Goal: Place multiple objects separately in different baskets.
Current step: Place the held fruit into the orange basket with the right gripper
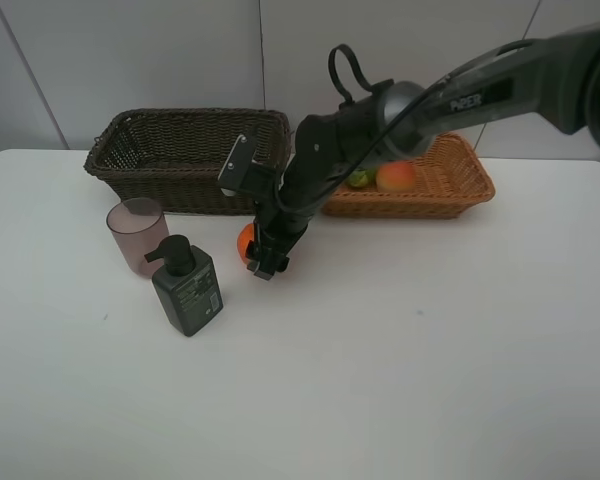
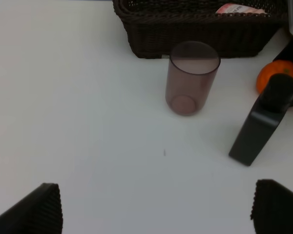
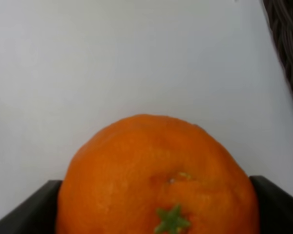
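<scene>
My right gripper [image 1: 263, 260] reaches across to the left and is shut on the orange [image 1: 245, 243], low over the table in front of the dark brown basket [image 1: 180, 187]. In the right wrist view the orange [image 3: 156, 175] fills the space between the black fingers [image 3: 24, 212]. The mauve cup [image 1: 137, 235] and the dark green pump bottle [image 1: 187, 288] stand on the table to the left. The green fruit [image 1: 358, 178] and the peach [image 1: 396, 177] lie in the light basket [image 1: 420, 207]. The pink bottle [image 2: 237, 9] lies in the dark basket [image 2: 200, 39]. My left gripper [image 2: 158, 207] is open and empty, short of the cup [image 2: 191, 78].
The right arm [image 1: 380, 120] stretches over the gap between the two baskets. A white wall stands right behind the baskets. The left wrist view also shows the pump bottle [image 2: 263, 122] and the orange [image 2: 278, 78].
</scene>
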Controlling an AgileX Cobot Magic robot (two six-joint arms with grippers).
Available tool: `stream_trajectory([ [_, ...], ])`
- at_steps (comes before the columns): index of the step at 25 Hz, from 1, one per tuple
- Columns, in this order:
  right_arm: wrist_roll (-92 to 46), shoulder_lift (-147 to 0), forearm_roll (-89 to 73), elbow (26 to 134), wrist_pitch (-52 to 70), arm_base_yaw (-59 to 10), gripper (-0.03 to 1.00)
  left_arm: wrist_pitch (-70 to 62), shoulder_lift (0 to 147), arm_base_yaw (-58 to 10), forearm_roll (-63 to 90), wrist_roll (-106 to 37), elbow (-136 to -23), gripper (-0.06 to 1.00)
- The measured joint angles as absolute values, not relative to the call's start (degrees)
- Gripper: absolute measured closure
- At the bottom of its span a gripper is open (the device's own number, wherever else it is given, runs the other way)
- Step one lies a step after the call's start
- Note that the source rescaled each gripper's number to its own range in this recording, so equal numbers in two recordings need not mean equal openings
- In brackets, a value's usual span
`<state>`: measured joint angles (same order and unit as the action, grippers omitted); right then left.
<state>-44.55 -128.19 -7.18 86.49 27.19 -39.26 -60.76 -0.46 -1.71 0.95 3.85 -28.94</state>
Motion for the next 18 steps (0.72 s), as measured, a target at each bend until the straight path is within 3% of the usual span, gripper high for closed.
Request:
stream_trajectory([
  [8, -38.14, -121.39, -12.14, 86.49, 35.21, -38.51, 0.29, -60.76, -0.46, -1.71, 0.95, 3.85, -28.94, -0.06],
  [18, 1.70, -115.27, 3.09, 86.49, 49.85, -31.08, 0.29, -60.76, -0.46, -1.71, 0.95, 3.85, -28.94, -0.06],
])
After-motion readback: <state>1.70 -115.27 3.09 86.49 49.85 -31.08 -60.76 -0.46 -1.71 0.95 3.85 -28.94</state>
